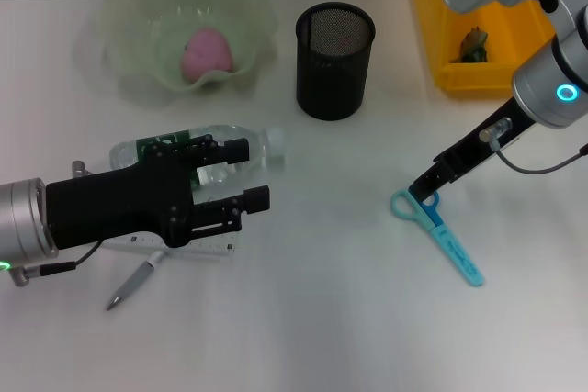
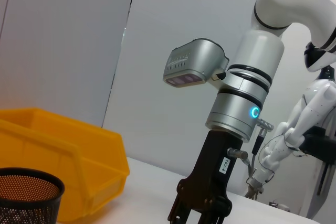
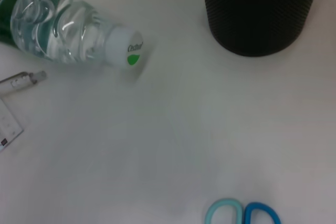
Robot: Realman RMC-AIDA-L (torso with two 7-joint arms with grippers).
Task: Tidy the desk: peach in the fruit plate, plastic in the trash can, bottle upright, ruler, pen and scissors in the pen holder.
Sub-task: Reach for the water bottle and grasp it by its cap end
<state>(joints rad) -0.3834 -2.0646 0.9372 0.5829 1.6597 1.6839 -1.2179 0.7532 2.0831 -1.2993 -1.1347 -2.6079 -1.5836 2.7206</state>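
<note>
Your right gripper [image 1: 424, 194] has its fingers above the ring handles of the scissors [image 1: 439, 233]; whether they grip I cannot tell. The blades run away from them, toward you. The left gripper [image 1: 246, 174], fingers spread, hovers well above the lying bottle [image 1: 241, 142]. Count one pen [image 1: 130, 285], one ruler [image 1: 208, 248], one pen holder [image 1: 334, 60], one peach [image 1: 207, 51] already plated.
</note>
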